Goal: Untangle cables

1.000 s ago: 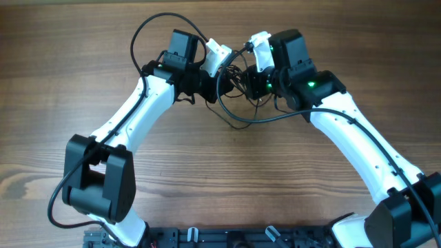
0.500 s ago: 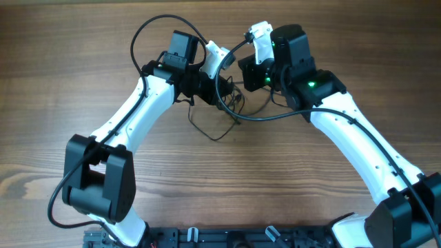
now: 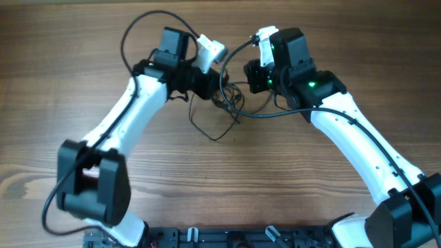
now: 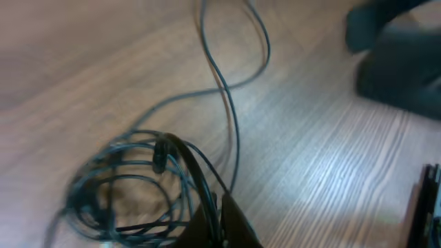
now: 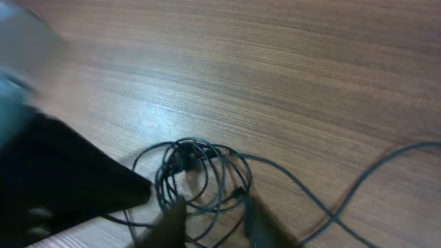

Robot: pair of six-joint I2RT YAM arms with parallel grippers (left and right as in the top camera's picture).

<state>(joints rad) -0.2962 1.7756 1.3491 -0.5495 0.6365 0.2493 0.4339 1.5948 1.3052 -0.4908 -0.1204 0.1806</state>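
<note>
Wood tabletop [image 3: 69, 55]; thin black cables [image 4: 131, 186] coiled, pinched by closed left fingers [image 4: 231, 224]; right fingers [image 5: 256, 215] parted, holding nothing.

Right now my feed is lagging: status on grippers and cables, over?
Left gripper shut on cables. Right gripper open, holding nothing. Arm cord lies close beside them.

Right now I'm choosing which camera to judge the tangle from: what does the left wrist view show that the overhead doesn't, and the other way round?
Only the left wrist view: the coil close up, its separate turns distinct, with a small plug on it. Only the overhead: the left arm and right arm, with the cables lying between them. Both: the thin black cables, a loose strand running off them, and the wooden table.
</note>
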